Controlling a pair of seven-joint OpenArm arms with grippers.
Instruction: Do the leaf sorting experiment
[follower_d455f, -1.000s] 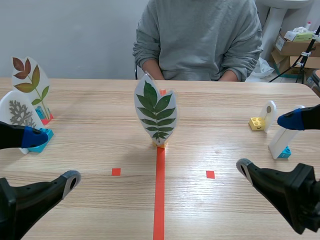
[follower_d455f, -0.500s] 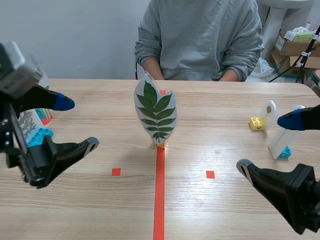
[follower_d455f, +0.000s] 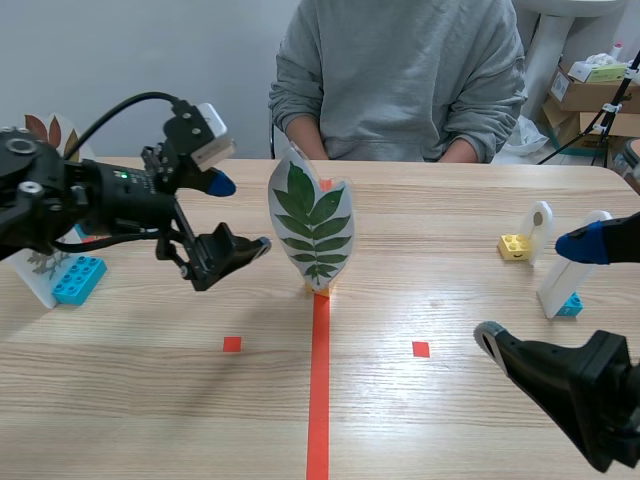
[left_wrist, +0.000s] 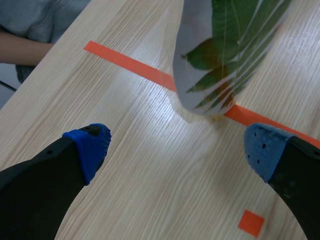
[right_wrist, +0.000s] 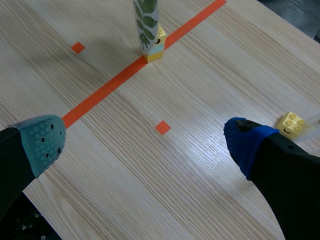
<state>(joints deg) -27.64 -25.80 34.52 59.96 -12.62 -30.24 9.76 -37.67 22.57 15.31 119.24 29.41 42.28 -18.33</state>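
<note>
A pale wood-grain surface (follower_d455f: 450, 200) runs back to a plain grey-blue wall (follower_d455f: 150, 70). A person in a grey sweatshirt (follower_d455f: 400, 70) sits across it, close against its far edge. In the far right corner stand stacked brown cardboard boxes (follower_d455f: 585, 100) and a white rounded pedestal (follower_d455f: 540, 50). Soft, even light leaves a faint sheen on the wood.

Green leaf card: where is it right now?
Scene view: the green leaf card stands upright mid-table on a yellow block, on the orange tape line, with the open left gripper just left of it.
</note>
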